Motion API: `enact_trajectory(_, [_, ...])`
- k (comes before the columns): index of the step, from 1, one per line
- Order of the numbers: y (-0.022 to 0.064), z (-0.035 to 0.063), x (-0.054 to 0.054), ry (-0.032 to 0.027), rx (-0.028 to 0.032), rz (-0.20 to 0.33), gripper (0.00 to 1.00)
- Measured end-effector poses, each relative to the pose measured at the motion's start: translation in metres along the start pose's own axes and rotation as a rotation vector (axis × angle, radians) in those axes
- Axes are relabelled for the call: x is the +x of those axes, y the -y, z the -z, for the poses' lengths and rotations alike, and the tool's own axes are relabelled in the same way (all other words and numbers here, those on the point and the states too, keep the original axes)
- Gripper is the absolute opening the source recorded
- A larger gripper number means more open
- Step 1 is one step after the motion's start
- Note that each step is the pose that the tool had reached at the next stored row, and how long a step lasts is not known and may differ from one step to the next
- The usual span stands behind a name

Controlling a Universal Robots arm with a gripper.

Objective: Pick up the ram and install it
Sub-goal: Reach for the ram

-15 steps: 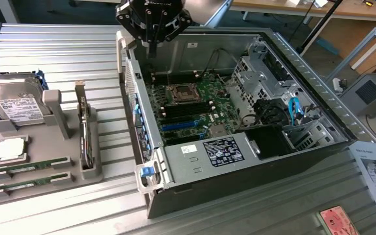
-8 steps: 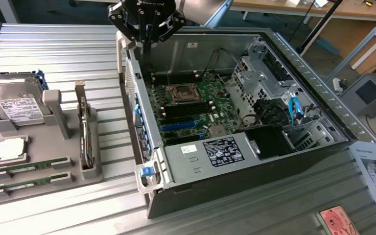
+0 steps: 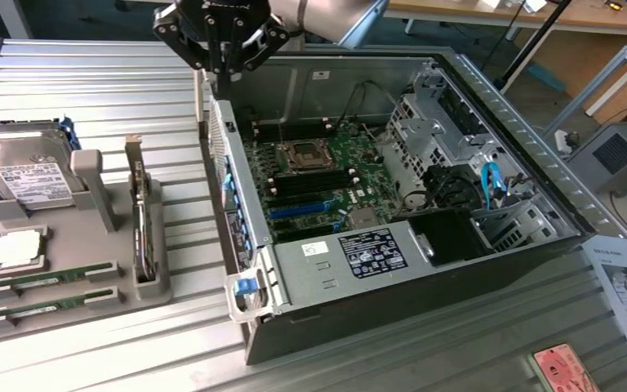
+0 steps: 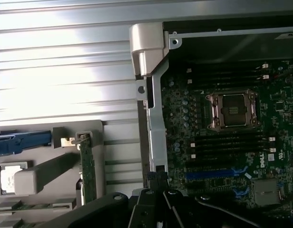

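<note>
Above the case's (image 3: 401, 318) far corner, the gripper (image 3: 226, 72) hangs closed, seemingly empty; the ram (image 3: 46, 278) lies in the tray (image 3: 117, 286) beside the case, not yet picked up.

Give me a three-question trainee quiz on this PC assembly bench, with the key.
1. True or false: the gripper is holding a ram stick.
2. Multiple choice: the silver processor chip sits A) in the grey holder, B) in the motherboard socket, C) between the gripper's fingers.
3. Short answer: how many ram sticks lie flat in the grey holder?

Key:
1. False. The gripper is shut on nothing and hangs over the far edge of the open computer case.
2. A.
3. Two, side by side at the holder's near end.
</note>
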State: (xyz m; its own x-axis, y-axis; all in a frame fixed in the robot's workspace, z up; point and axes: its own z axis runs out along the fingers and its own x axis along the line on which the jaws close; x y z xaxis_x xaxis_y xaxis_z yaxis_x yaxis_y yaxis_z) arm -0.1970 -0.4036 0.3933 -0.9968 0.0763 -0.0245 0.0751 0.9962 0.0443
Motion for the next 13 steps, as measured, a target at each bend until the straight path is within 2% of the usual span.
enact_trajectory(13, [0.0054, 0.0009, 0.03, 0.0001, 0.0, 0.0, 0.11])
